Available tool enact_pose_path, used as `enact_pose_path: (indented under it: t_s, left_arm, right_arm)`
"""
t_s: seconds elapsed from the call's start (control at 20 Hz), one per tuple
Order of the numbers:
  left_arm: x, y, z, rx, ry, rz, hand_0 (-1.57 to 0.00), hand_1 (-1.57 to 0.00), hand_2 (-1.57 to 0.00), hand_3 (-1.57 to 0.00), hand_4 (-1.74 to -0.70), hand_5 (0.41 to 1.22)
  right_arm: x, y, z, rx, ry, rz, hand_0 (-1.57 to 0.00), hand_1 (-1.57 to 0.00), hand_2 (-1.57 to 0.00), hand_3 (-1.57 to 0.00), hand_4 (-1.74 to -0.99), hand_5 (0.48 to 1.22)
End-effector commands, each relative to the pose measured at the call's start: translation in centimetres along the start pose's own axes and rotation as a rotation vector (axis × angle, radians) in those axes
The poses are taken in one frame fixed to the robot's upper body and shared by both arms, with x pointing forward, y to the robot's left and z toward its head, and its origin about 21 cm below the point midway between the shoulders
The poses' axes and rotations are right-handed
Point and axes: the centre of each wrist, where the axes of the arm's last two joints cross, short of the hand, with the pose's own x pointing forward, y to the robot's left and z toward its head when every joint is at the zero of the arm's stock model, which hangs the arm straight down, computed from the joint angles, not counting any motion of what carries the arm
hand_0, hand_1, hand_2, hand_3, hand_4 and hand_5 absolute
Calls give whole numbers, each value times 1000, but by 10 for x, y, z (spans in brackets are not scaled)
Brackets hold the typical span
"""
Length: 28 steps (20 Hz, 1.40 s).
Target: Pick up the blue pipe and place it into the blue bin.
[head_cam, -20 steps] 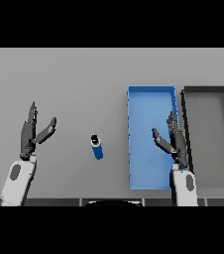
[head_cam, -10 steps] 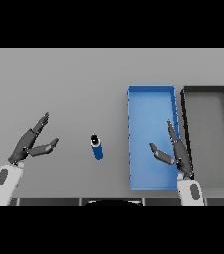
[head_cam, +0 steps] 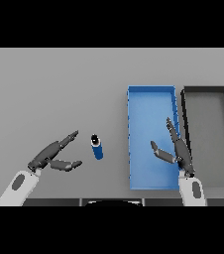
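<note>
A short blue pipe (head_cam: 97, 147) with a dark end stands upright on the grey table, left of the blue bin (head_cam: 150, 101). My left hand (head_cam: 53, 154) is open just left of the pipe, its fingers stretched toward it with a small gap between. My right hand (head_cam: 177, 149) is open and hovers over the right side of the blue bin, fingers pointing away from me. Neither hand holds anything.
A dark grey bin (head_cam: 208, 93) stands directly right of the blue bin, their long sides almost touching. Grey table (head_cam: 54, 94) stretches behind and to the left of the pipe.
My left hand has dropped lower and tilted over, its fingers now reaching right toward the pipe. The right hand has sunk slightly toward me. The pipe has not moved.
</note>
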Motion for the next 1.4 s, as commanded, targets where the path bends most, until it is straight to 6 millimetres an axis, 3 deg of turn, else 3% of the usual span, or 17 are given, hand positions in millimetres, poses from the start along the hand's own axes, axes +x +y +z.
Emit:
enact_pose_path:
  t_s: [0.0,0.35,0.8,1.0,1.05,1.1,1.2,1.35]
  left_arm:
    - [0,-6,-5,-20,-7,1,1,1,1,1,-1207,494]
    - [-6,-45,-38,-18,-78,-5,1,1,1,1,-1225,499]
    - [-11,-65,-84,-10,-100,-20,1,1,1,1,-1160,491]
    - [-13,-72,-94,-41,-125,80,1,1,-79,-69,-1240,566]
    - [-11,-78,-98,-47,-132,95,-3,-89,-208,-197,-1275,607]
    - [-12,-79,-98,-44,-134,125,-93,-246,-390,-472,-1306,730]
    - [-11,-87,-102,-45,-159,176,-586,-715,-815,-840,-1455,906]
    - [-8,-93,-99,-51,-162,173,-1067,-1133,-1184,-1183,-1589,1060]
  right_arm:
    - [0,1,0,-1,7,0,1,1,1,1,-1290,646]
    - [2,3,2,-11,25,-6,1,1,1,1,-1306,651]
    - [0,2,6,-19,37,2,1,1,1,1,-1323,665]
    - [-2,4,9,-19,36,-4,1,1,1,1,-1322,664]
    - [-1,0,8,-26,46,-1,1,1,1,1,-1320,664]
    - [-1,0,10,-23,40,-7,1,1,1,1,-1319,663]
    - [-1,0,10,-19,31,6,1,1,1,1,-1319,666]
    - [2,1,9,-15,39,7,1,1,1,1,-1310,665]
